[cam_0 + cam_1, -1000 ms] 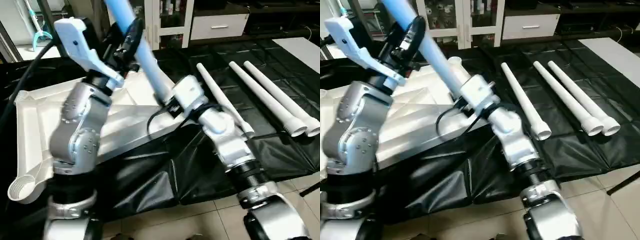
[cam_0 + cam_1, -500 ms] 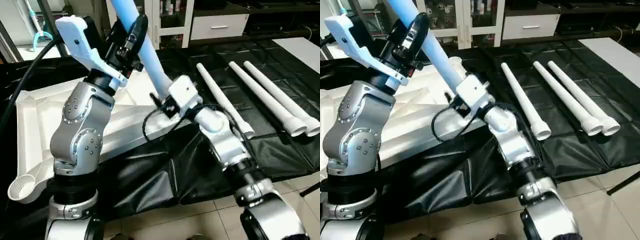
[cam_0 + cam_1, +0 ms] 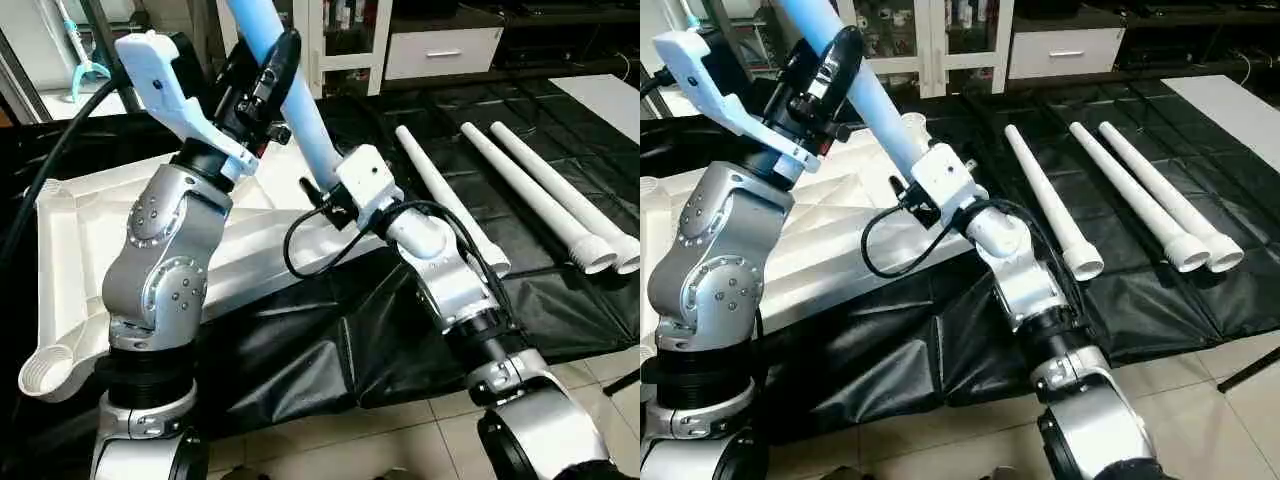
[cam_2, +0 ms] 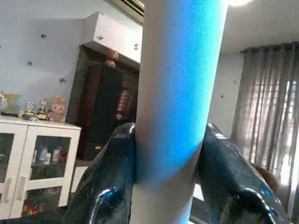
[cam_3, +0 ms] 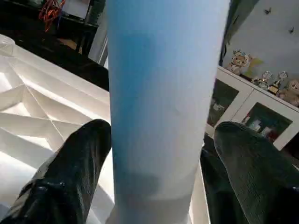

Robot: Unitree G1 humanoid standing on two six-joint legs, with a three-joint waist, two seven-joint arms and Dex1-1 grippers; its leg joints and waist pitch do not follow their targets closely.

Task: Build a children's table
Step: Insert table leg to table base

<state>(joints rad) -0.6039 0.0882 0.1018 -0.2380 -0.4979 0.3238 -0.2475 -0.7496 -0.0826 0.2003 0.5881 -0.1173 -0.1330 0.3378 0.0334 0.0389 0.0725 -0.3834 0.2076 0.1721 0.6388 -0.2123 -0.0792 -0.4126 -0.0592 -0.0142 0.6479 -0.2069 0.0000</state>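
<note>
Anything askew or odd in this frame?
Nothing damaged. The held leg leans at a slant over the upside-down top, gripped by both grippers, left and right. Three spare legs lie neatly.

Black plastic sheet (image 3: 300, 350) is covering the work area, hanging wrinkled over beige floor tiles (image 3: 400, 440). White glass-door cabinet (image 3: 930, 40) is sitting behind it with a white drawer unit (image 3: 1060, 50) beside. Little plush figures (image 4: 57, 108) are lining the cabinet top.

left gripper (image 4: 166, 154) clamped, right gripper (image 5: 159, 154) clamped
</note>
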